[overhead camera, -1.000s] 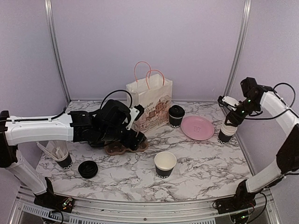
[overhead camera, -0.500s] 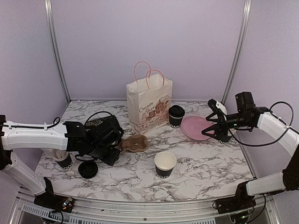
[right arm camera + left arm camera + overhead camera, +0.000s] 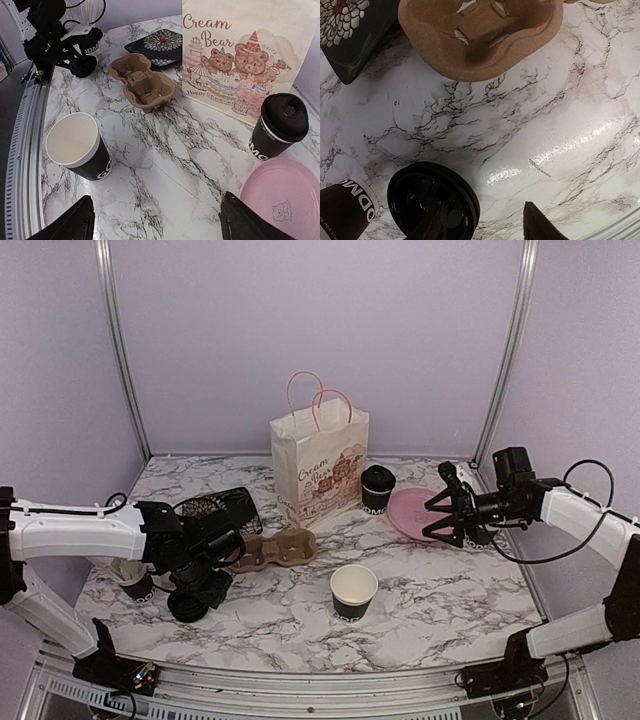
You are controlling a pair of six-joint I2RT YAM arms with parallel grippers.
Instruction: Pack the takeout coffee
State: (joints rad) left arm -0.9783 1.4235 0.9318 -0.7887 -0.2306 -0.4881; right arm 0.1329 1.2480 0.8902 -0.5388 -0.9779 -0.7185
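Observation:
One takeout coffee cup stands open and lidless at the table's front middle. A second, lidded cup stands by the paper bag. A loose black lid lies at the front left. My left gripper hangs over it, open. One finger is above the lid and the other is clear of its rim. My right gripper is open and empty, well above the table and facing the cups. The brown cup carrier is empty.
A pink plate lies under my right gripper. A black flowered tray sits behind the carrier. A black cup of straws stands beside the lid. Another cup is mostly hidden behind my right gripper.
My left gripper left the carrier, came forward and down over the lid, and its jaws narrowed. My right gripper let go of the cup at the right edge, swung inward and opened.

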